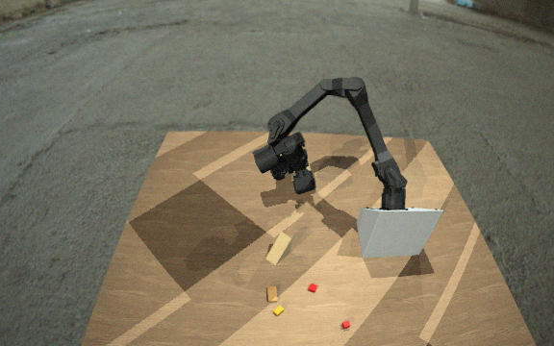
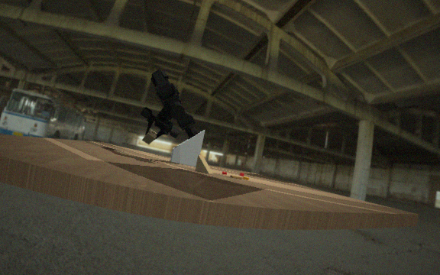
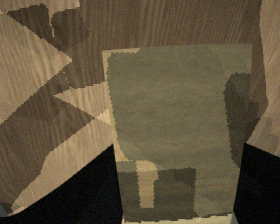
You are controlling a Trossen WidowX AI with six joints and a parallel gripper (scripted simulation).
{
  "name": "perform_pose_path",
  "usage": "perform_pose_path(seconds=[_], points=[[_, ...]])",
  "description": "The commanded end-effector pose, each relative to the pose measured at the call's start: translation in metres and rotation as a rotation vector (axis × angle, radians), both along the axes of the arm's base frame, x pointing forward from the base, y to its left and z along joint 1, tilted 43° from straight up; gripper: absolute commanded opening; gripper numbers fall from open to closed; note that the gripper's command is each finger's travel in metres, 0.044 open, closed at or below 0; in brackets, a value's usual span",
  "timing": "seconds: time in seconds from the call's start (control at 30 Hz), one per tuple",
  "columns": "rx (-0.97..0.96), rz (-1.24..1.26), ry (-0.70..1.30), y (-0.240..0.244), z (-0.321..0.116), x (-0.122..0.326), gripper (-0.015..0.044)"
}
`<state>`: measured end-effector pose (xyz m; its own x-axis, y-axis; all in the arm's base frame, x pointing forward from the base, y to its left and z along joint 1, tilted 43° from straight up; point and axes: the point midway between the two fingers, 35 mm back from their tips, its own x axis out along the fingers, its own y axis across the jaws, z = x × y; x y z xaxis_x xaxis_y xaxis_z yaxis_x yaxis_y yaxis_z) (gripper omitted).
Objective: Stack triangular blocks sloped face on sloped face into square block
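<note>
Nearest in the top view, a small red cube (image 1: 346,325) (image 2: 241,174), a small yellow block (image 1: 278,310) (image 2: 246,178), an orange rectangular block (image 1: 271,294) (image 2: 237,176) and a second red cube (image 1: 313,287) (image 2: 224,173) lie loose on the wood-grained table (image 1: 152,308) (image 2: 128,198). Just beyond them sits the pale tan triangular block (image 1: 279,249) (image 2: 204,165), the lower half of the intended square, on the table and as yet uncapped. The step in hand looks like carrying and turning its mate: the blocks are well apart, so the next move calls for bringing the raised piece over the lower one, slope downward and parallel, ends lined up, then easing it down without a sideways push. Farther off, beneath the black jointed arm (image 1: 370,120) (image 2: 166,89), the black gripper (image 1: 293,178) (image 2: 155,131) (image 3: 169,147) is partly open, its fingers closed on the sides of the other pale triangular block (image 1: 309,169) (image 2: 149,137) (image 3: 171,110), which is tilted and clear of the table. The wrist view shows one broad face; whether it is the slope I cannot tell. Releasing while tilted could let it slide off or nudge the lower block.
</note>
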<state>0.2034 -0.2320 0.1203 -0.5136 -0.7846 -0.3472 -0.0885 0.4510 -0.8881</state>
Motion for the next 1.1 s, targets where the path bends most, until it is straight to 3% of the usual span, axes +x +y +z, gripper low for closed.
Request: perform_pose_path(seconds=[0.0,1.07], points=[[-0.045,-0.059,-0.136,0.0002,0.0015,-0.0024,0.0],[-0.375,-0.542,-1.067,-0.0015,0.0045,-0.0016,0.0]])
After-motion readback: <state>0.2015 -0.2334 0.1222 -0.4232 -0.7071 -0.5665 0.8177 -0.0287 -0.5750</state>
